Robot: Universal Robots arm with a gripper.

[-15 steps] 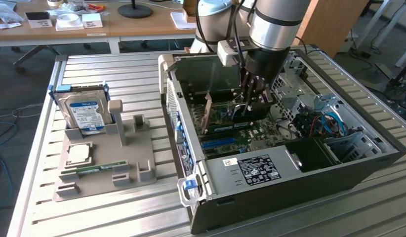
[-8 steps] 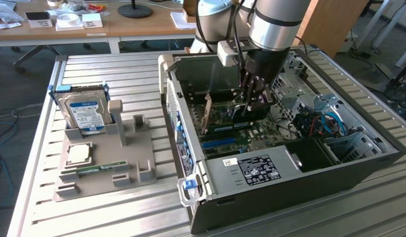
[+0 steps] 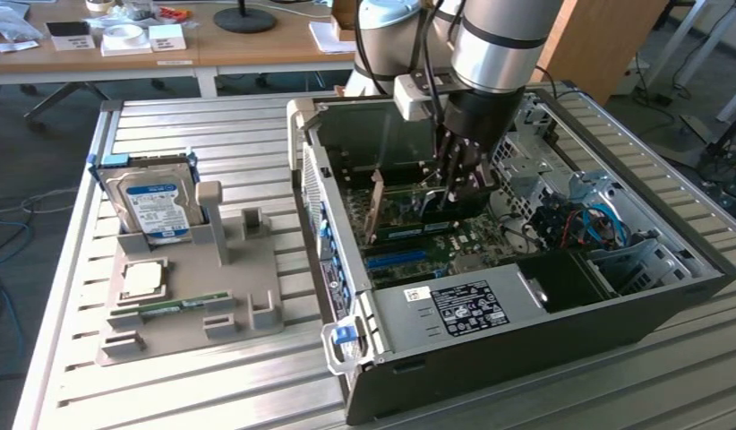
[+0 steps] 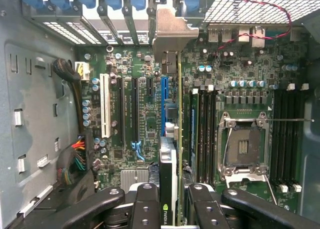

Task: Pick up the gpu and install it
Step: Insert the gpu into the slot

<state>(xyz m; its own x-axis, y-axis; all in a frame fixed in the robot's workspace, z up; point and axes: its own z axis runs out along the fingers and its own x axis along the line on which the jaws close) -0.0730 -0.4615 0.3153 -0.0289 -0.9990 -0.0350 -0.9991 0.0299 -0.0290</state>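
An open computer case (image 3: 500, 313) lies on a slatted metal table (image 3: 165, 385). On the exterior view's left, a grey holder (image 3: 225, 296) carries a blue-labelled hard drive (image 3: 153, 202) standing upright and a green memory stick (image 3: 183, 306) lying flat.

Inside the case, the motherboard (image 4: 130, 89) shows a white expansion slot (image 4: 104, 106), rows of memory slots (image 4: 205, 134), an open processor socket (image 4: 244, 149) and a cable bundle (image 4: 75, 159) at one side.

The gripper (image 3: 457, 193) reaches down into the case, its black fingers (image 4: 145, 204) clenched on the gpu (image 4: 168, 174). The thin dark card stands on edge over a blue slot (image 4: 164, 99), its grey metal bracket (image 4: 170, 31) at the case's rear openings. Whether it is seated cannot be told.
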